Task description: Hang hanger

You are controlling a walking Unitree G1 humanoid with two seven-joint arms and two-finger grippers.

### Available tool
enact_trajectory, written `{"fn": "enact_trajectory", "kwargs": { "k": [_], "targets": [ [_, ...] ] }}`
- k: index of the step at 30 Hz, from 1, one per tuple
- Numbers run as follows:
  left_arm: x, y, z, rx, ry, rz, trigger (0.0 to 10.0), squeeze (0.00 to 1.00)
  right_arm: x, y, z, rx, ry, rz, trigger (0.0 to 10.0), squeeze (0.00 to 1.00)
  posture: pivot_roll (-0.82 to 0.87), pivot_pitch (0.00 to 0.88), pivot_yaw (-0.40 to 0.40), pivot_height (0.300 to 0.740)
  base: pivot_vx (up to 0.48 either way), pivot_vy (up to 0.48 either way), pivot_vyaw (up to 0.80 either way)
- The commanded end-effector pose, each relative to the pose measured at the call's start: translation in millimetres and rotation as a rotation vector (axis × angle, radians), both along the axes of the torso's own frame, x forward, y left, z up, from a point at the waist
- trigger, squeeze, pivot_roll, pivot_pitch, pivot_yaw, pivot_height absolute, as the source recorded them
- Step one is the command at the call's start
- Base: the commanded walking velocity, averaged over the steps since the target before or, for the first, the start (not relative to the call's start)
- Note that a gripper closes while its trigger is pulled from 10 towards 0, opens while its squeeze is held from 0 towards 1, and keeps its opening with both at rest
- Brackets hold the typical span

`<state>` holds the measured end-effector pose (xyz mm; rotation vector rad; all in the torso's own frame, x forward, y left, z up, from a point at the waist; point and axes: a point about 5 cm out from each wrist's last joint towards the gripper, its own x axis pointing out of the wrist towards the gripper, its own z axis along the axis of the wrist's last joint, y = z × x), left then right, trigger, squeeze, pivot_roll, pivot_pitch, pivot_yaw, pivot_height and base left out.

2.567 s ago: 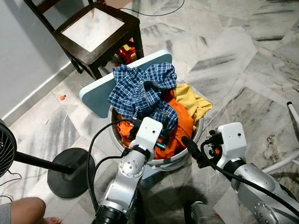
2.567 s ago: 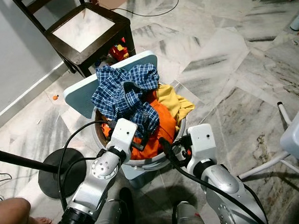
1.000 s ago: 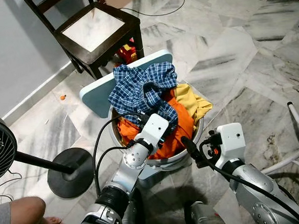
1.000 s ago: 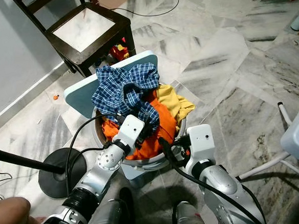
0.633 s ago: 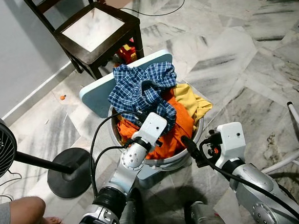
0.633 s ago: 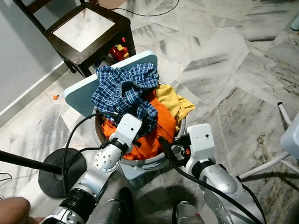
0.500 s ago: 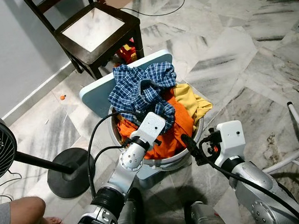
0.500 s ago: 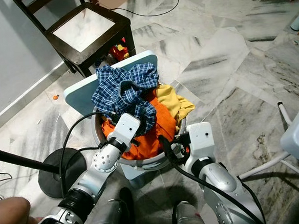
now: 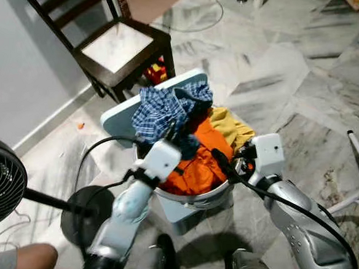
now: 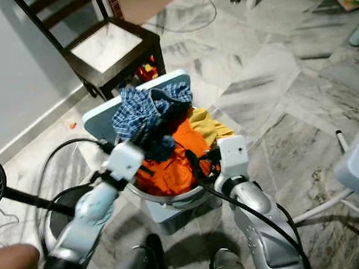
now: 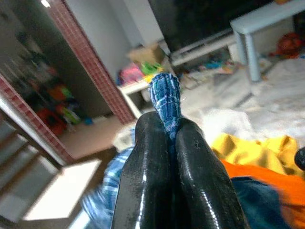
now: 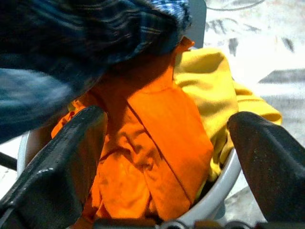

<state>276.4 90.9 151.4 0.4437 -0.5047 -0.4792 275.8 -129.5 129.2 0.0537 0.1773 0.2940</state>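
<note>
**Pinching the plaid shirt over the laundry basket**

At the far left stands a fan (image 9: 1,178) on its round base, and a person's knee (image 9: 28,265) shows in the lower left corner. A dark wooden chair (image 9: 121,49) sits by the wall beyond. My left gripper (image 11: 170,131) is over the left side of the basket (image 9: 196,198), its fingers pressed together on a fold of the blue plaid shirt (image 9: 165,108), which drapes over the pile and the backrest of the pale blue chair under the basket. Under the shirt lie an orange garment (image 12: 157,143) in the middle and a yellow one (image 12: 209,95) toward the right rim. My right gripper (image 12: 167,157) hovers at the basket's right edge, fingers spread wide. I cannot make out a hanger among the clothes.
</note>
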Motion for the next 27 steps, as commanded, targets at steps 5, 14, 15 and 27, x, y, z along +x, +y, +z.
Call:
{"fn": "enact_trajectory", "kwargs": {
  "k": [5, 14, 15, 27],
  "targets": [
    [-25.3, 21.6, 18, 0.04, -0.027, 0.006, 0.0, 0.0, 12.6, 9.2, -1, 0.02, -0.03, 0.022, 10.0, 0.0, 0.02, 0.096, 0.074, 0.74, 0.0, 0.0, 0.0],
    [-38.8, 50.7, 6, -0.059, 0.11, 0.207, 0.0, 0.0, 21.3, -1.0, -2, 0.028, -0.077, -0.046, 10.0, 0.0, 0.02, 0.019, 0.087, 0.74, 0.0, 0.0, 0.0],
    [-38.9, 53.9, 2, -0.083, 0.15, 0.243, 0.0, 0.0, 21.9, -4.0, -1, 0.031, -0.083, -0.061, 10.0, 0.0, 0.02, 0.013, 0.09, 0.74, 0.0, 0.0, 0.0],
    [-38.3, 57.3, -25, -0.194, 0.331, 0.367, 3.1, 0.0, 15.5, -50.2, -3, 0.042, -0.15, -0.318, 10.0, 0.0, -0.02, 0.0, 0.126, 0.74, 0.0, 0.0, 0.0]
  ]
}}
